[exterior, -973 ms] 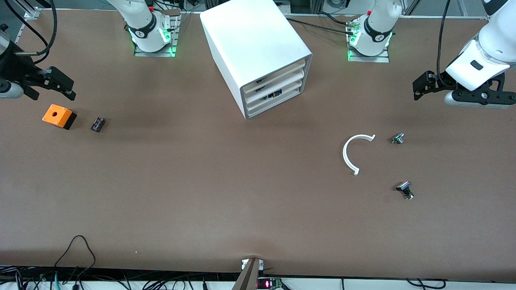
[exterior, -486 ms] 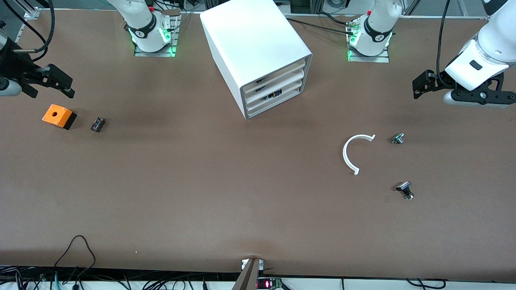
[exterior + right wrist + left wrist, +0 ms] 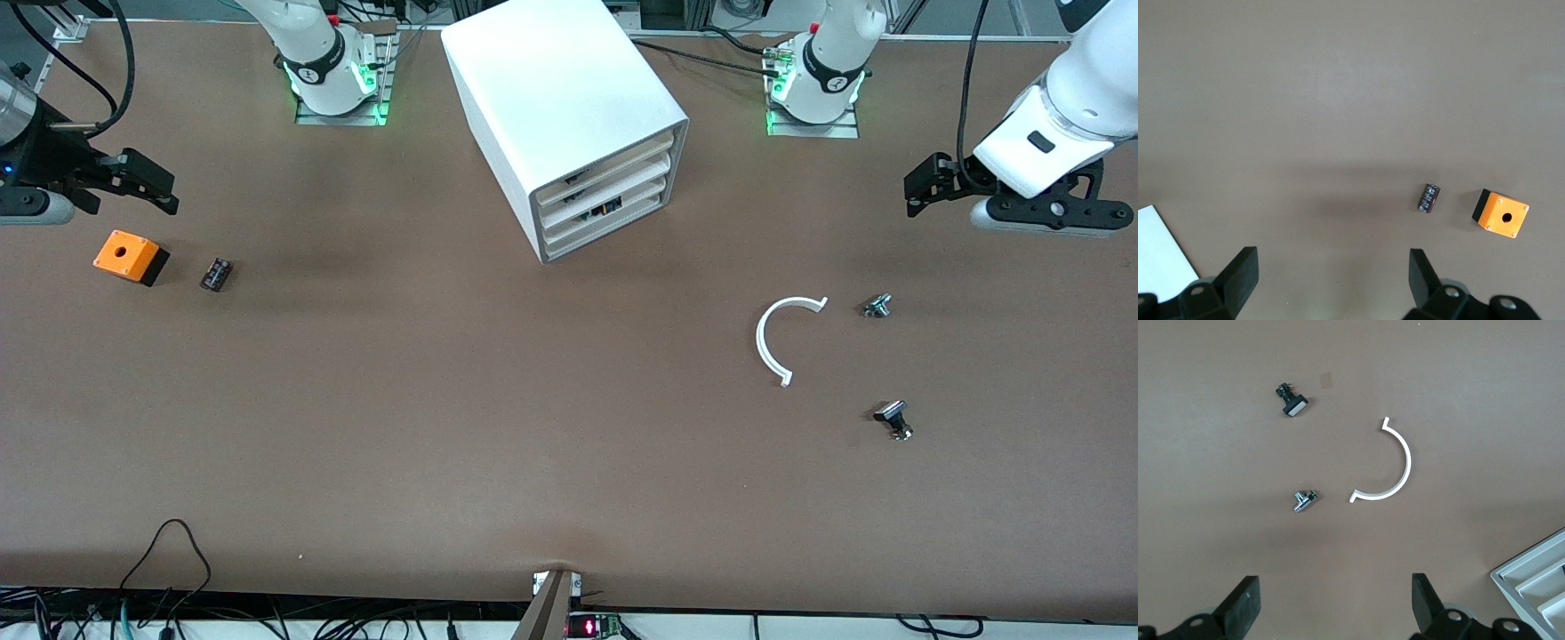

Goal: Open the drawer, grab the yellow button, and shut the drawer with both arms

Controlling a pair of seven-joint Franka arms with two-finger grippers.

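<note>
Both arms hover wide-jawed at the counter's ends, left gripper (image 3: pixel 920 187) and right gripper (image 3: pixel 147 182), all drawers shut in the cabinet (image 3: pixel 569 116), the button apparently inside the drawer (image 3: pixel 605 208) awaiting opening

cabinet (image 3: pixel 569 107): white
box near my right gripper (image 3: pixel 151 182): orange (image 3: pixel 130 256)
curved strip (image 3: pixel 772 342): white
table (image 3: pixel 444 400): brown

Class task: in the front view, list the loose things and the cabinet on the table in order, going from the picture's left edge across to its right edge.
Orange box → small black block → white cabinet → white curved piece → small metal part → black-capped part.
</note>
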